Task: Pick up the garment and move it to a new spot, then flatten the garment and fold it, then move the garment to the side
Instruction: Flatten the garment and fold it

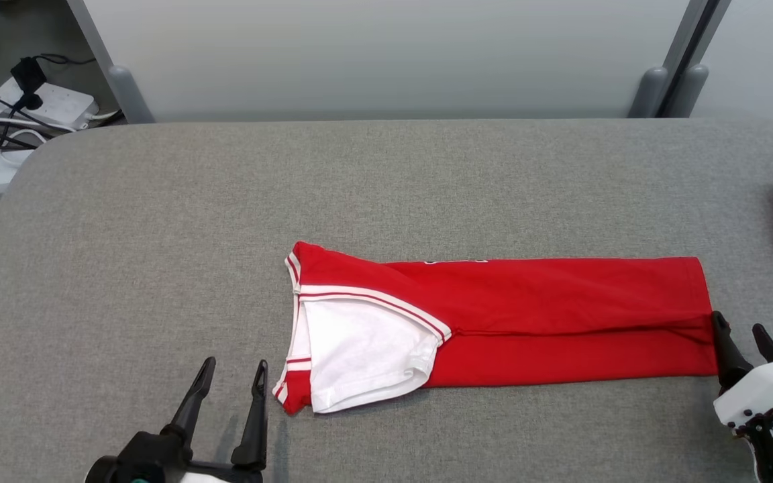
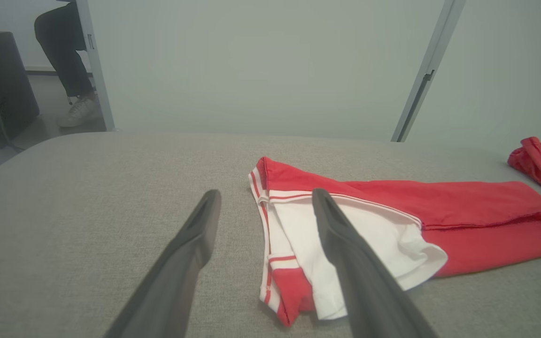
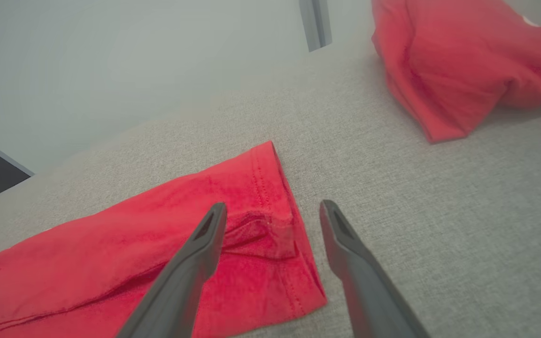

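Flanking the folded garment (image 1: 561, 315), left fingers (image 1: 193, 396) and right fingers (image 1: 727, 352) gape wide, holding nothing.

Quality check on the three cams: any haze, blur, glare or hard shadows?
Head view: sharp, even soft light, no glare, only a faint shadow by the left claw. Left wrist view: milky haze, the shirt looks washed out. Right wrist view: same haze, tilted horizon, right claw soft near the bottom edge.
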